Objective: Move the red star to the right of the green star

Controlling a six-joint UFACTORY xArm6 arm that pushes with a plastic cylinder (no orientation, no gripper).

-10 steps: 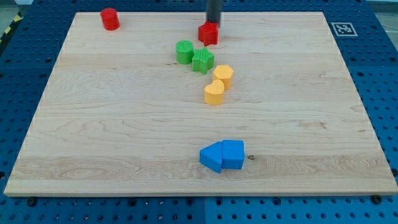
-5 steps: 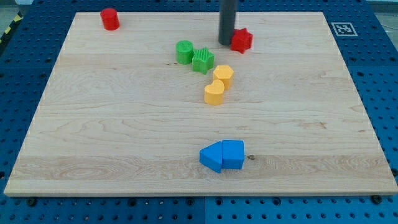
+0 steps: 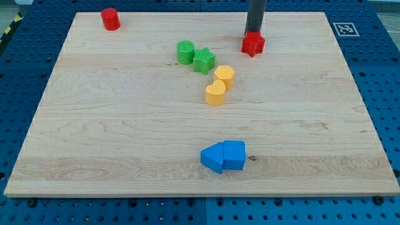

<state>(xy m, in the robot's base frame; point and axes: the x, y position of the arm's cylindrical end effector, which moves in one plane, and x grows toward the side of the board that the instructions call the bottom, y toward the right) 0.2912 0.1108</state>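
The red star (image 3: 253, 44) lies on the wooden board near the view's top, right of centre. The green star (image 3: 204, 60) lies to its left and a little lower, touching a green cylinder (image 3: 185, 52). My tip (image 3: 253, 32) is just above the red star in the view, at its top edge and touching it. The rod rises out of the view's top.
A red cylinder (image 3: 110, 19) stands at the board's top left. Two yellow blocks (image 3: 224, 76) (image 3: 215, 94) sit just below and right of the green star. A blue triangle (image 3: 212, 157) and a blue block (image 3: 234, 155) touch near the view's bottom.
The red star has been pushed rightward, from above the green star to well right of it. My tip moved right too, from the star's left side to its top edge.
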